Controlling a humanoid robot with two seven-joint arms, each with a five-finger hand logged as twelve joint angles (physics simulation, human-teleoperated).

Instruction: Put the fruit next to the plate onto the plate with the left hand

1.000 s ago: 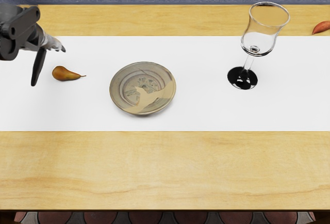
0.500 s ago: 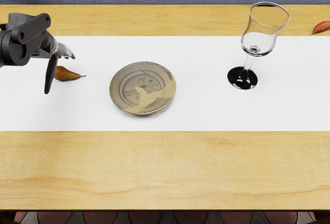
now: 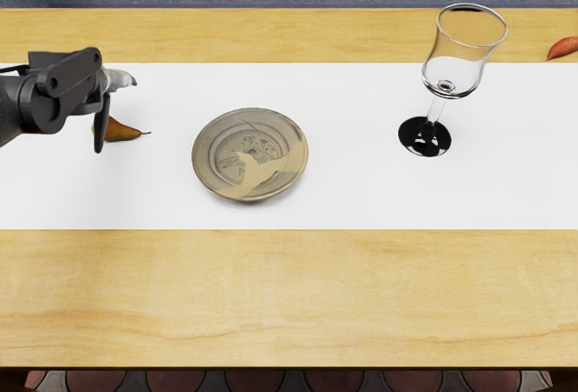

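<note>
Left hand [image 3: 68, 94] reaches in from the upper left edge of the frame on a dark grey arm, its fingers spread and gripping nothing; one dark finger [image 3: 99, 135] hangs straight down while a paler one points right. Below it lies a wooden table [image 3: 289, 302] crossed by a broad white runner [image 3: 361, 193]. On the runner, left of centre, sits a round brown patterned plate [image 3: 200, 153], and at upper right stands an upright wine glass [image 3: 456, 62]. The pear [image 3: 120, 131] lies on the runner left of the plate and apart from it, partly behind the hanging finger; contact cannot be judged. A reddish fruit [image 3: 562, 47] shows at the right edge.
</note>
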